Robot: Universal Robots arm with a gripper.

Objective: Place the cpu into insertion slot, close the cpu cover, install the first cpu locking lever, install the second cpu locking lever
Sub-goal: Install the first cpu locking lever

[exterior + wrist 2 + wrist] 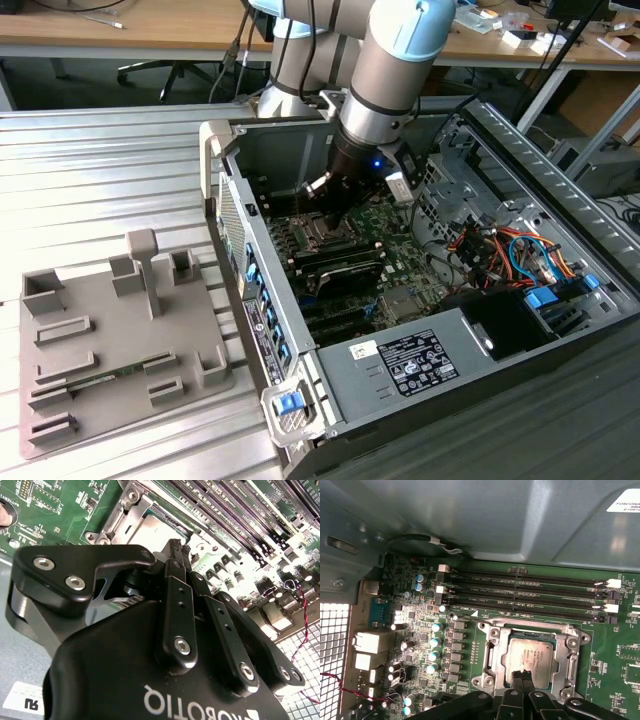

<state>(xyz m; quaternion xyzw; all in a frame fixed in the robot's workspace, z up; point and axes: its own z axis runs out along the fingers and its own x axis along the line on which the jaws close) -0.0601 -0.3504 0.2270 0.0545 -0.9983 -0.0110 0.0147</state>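
The exterior view shows an open computer case (330,400) lying on its side on a ribbed metal table (100,170), with the robot arm (385,70) reaching down into it from above. On the exterior view's left, beside the case, sits a grey plastic holder tray (90,350) with several upright blocks. Inside the case lies the green circuit board (400,270), with a bundle of orange and blue cables (520,250) toward the exterior view's right.

In the first wrist view, four long black memory slots (530,592) run side by side across the board, next to the insertion slot (490,652), a square socket with a silver metal rim. The cpu cover (570,652), a thin metal frame, lies flat around the socket. The cpu (530,655) sits inside the socket, its dull grey top showing through the cover's window. A row of small round capacitors (435,647) stands on the board on the far side of the socket from the bare green area.

The gripper (522,676) hangs right over the edge of the chip; its two black fingertips are pressed together with no gap and nothing between them. In the second wrist view the same fingertips (175,547) point at the socket (117,522) and the chip (152,530).
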